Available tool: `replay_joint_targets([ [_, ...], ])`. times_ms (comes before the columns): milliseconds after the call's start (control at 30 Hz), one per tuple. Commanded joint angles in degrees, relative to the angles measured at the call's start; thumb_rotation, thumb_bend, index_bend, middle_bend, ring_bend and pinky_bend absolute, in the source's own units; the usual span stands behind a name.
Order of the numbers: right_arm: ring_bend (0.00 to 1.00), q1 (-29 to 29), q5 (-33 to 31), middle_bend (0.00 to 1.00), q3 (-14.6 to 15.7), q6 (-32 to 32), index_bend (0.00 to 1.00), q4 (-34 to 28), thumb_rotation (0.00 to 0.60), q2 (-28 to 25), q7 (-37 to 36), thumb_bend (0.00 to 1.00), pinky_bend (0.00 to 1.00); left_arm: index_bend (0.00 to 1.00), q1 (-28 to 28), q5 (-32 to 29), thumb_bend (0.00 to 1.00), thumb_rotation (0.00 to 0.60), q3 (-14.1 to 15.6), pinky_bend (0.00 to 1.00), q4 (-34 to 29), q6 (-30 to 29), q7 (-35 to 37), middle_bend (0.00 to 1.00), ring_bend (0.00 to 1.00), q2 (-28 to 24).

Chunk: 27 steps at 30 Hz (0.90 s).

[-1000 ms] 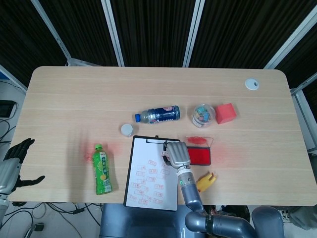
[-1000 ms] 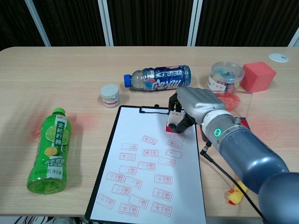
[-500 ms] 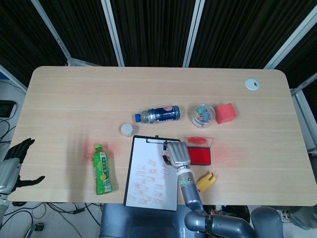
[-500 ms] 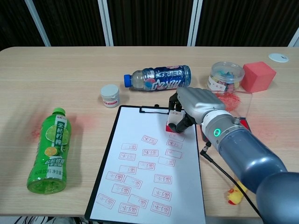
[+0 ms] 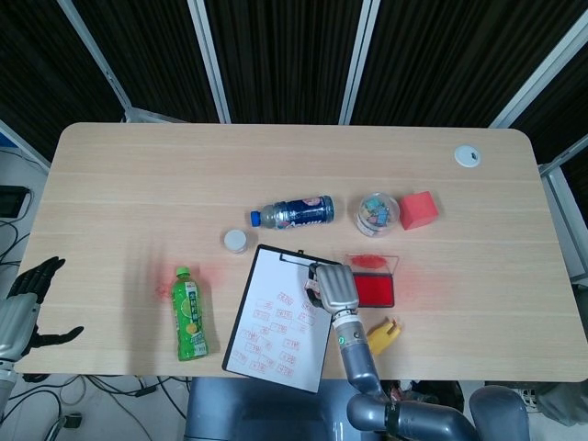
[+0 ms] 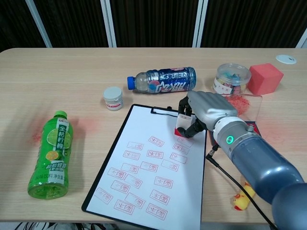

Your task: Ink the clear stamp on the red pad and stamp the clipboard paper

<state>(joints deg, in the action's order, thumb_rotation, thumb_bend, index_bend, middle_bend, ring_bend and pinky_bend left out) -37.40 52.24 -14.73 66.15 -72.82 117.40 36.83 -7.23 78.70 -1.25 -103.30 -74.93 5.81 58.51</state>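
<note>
The head view looks almost straight down from high above the table (image 5: 138, 175), taking in the whole top, with dark curtains at 12 o'clock. The chest view sits low at the near edge, faces toward 12 o'clock at a shallow angle, and is much closer. Both views share the clipboard (image 5: 276, 317) (image 6: 144, 163), the right hand (image 5: 333, 287) (image 6: 204, 112) and the green bottle (image 5: 189, 314) (image 6: 52, 154).

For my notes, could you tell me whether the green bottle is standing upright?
No, the green bottle lies on its side on the table.
</note>
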Motion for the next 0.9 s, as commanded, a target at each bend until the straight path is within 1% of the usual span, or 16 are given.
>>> replay_joint_targets([
  [33, 0.88, 0.01, 0.17, 0.84, 0.07, -0.11, 0.97, 0.16, 0.6, 0.11, -0.08, 0.64, 0.88, 0.0, -0.01, -0.02, 0.01, 0.6, 0.0, 0.0, 0.0, 0.02, 0.02, 0.0, 0.0, -0.01],
  [500, 0.88, 0.1, 0.49, 0.84, 0.21, -0.63, 0.97, 1.33, 0.6, 0.76, 0.12, 0.64, 0.88, 0.0, -0.08, -0.24, 0.01, 0.6, -0.04, 0.0, 0.03, 0.17, 0.09, 0.0, 0.0, -0.02],
  [900, 0.88, 0.28, 0.49, 0.84, -0.18, -0.69, 0.97, 1.18, 0.6, 0.71, 0.32, 0.64, 0.88, 0.0, -0.09, -0.23, 0.01, 0.6, -0.03, 0.0, 0.05, 0.14, 0.03, 0.0, 0.0, -0.02],
])
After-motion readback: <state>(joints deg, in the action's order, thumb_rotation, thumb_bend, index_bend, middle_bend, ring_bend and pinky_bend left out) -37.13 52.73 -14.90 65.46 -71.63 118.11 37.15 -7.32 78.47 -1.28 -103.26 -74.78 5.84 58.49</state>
